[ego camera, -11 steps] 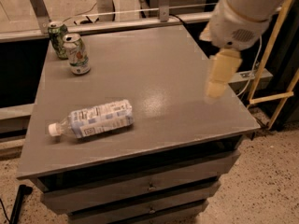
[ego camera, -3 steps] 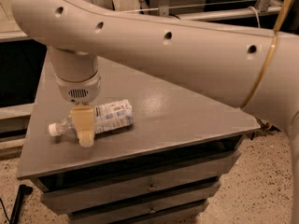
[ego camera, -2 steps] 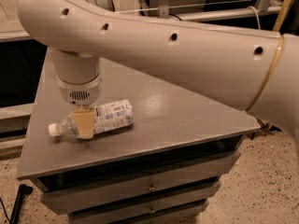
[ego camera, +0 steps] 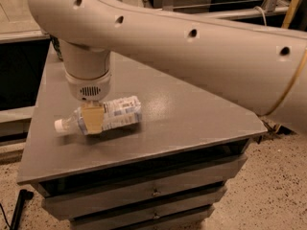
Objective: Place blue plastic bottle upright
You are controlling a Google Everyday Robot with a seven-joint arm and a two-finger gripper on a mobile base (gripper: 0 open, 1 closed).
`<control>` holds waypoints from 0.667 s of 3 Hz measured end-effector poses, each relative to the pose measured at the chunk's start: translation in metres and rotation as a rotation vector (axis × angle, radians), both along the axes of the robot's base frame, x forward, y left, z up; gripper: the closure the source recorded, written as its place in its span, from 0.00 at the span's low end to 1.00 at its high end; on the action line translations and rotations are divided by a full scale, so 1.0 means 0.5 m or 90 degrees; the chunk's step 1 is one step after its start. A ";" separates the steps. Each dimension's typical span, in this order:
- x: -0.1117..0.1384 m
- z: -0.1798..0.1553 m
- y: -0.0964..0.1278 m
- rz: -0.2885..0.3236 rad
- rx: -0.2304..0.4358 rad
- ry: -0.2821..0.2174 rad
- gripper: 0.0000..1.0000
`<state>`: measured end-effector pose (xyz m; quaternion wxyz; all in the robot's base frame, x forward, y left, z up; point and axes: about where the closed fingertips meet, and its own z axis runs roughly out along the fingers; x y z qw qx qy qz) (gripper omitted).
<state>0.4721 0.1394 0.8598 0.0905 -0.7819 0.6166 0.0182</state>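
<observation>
While the blue plastic bottle (ego camera: 122, 111) is held on its side just above the near left of the grey cabinet top (ego camera: 192, 114), its white cap (ego camera: 59, 125) points left and its blue-and-white label sits at the right end. Straight above it, the gripper (ego camera: 92, 119) hangs down from a round cream wrist, its tan end covering the left part of the bottle's label. The gripper is clamped on the bottle. A thick cream arm (ego camera: 192, 37) runs from the wrist across the far side to the right edge. Below the top, grey drawers (ego camera: 153, 191) face the near side
</observation>
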 end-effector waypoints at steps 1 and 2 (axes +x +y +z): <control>0.070 0.104 -0.132 -0.028 0.035 -0.021 1.00; 0.125 0.188 -0.239 -0.057 0.108 -0.004 1.00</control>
